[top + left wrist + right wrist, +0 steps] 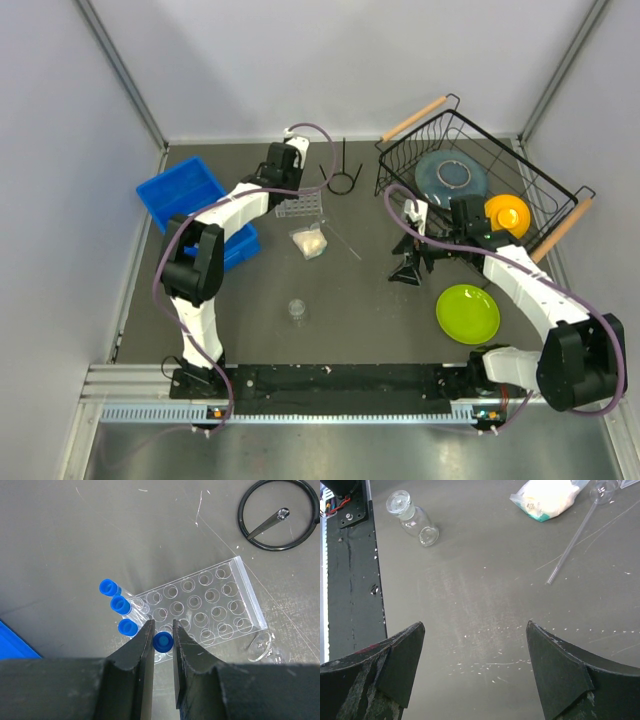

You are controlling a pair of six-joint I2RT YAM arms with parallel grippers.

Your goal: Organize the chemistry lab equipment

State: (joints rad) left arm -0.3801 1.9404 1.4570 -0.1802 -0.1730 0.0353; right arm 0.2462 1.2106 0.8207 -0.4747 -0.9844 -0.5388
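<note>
My left gripper (162, 624) is shut on the blue cap of a clear tube (163, 641), held upright over the near left corner of the clear grid rack (200, 610). Three more blue-capped tubes (120, 605) stand along the rack's left edge. The black wire ring stand (278, 514) is beyond the rack. In the top view the left gripper (288, 198) is at the rack (302, 207). My right gripper (474, 625) is open and empty above bare table, near mid-right (405, 268). The cream-filled piece (310, 242) and the small clear bottle (297, 309) lie mid-table.
A blue bin sits at the left. The black wire dish basket (480, 150) at back right holds a grey plate (452, 175) and an orange bowl (506, 213). A green plate (467, 313) lies at the front right. A thin clear rod (572, 545) lies by the cream piece.
</note>
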